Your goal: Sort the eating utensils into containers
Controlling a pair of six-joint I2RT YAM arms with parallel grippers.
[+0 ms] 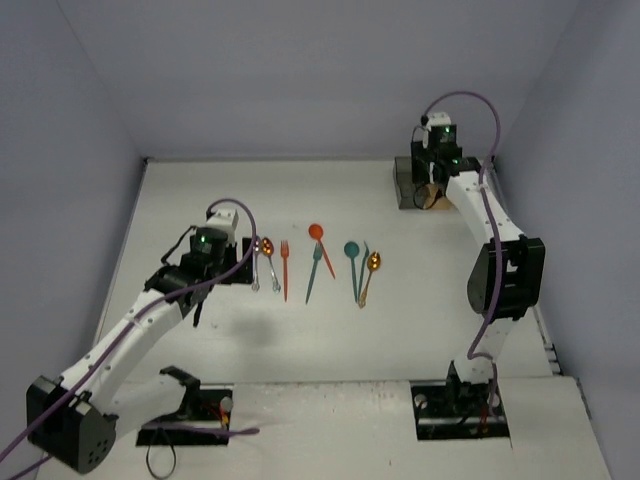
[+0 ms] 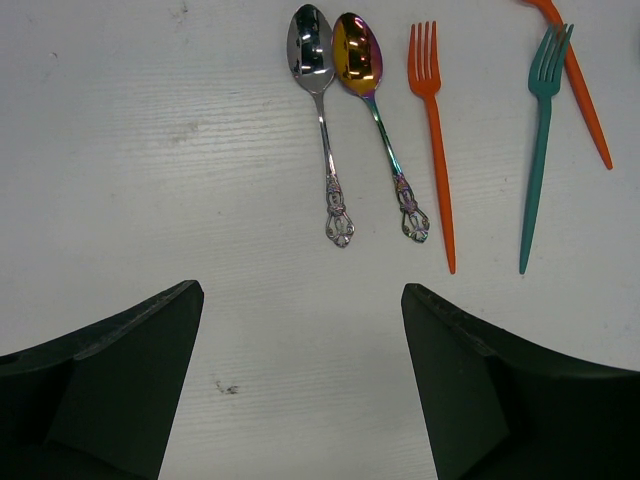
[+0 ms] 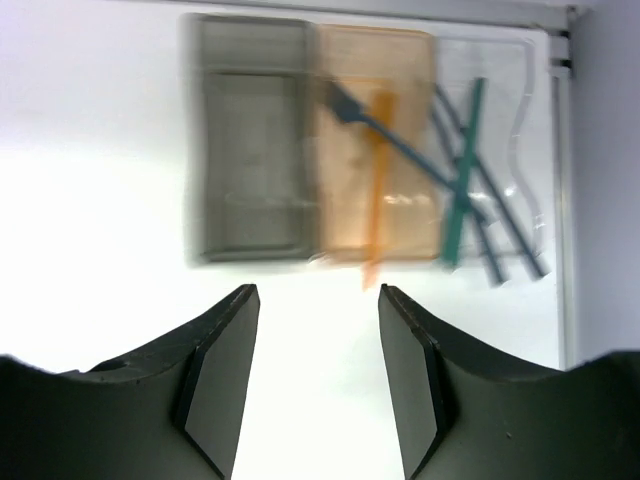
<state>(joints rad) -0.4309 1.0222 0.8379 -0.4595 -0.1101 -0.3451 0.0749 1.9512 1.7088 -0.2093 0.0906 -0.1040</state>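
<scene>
You have a shiny silver metal spoon (image 2: 312, 45), a gold metal spoon (image 2: 357, 55), an orange plastic fork (image 2: 430, 100) and a teal plastic fork (image 2: 540, 130) lying side by side on the white worktop (image 2: 150, 150). Your left tool (image 2: 300, 300) hangs well above the worktop before them, jaws wide, empty. Your right tool (image 3: 315, 295), arm stretched far, hovers near the three adjoining translucent bins (image 3: 250, 130), jaws apart, gripping nothing.

No legible txt, labels, nos.

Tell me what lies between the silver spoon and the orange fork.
One gold spoon lies there, close beside the silver spoon, with bare table before the orange fork. The left wrist view shows it.
</scene>
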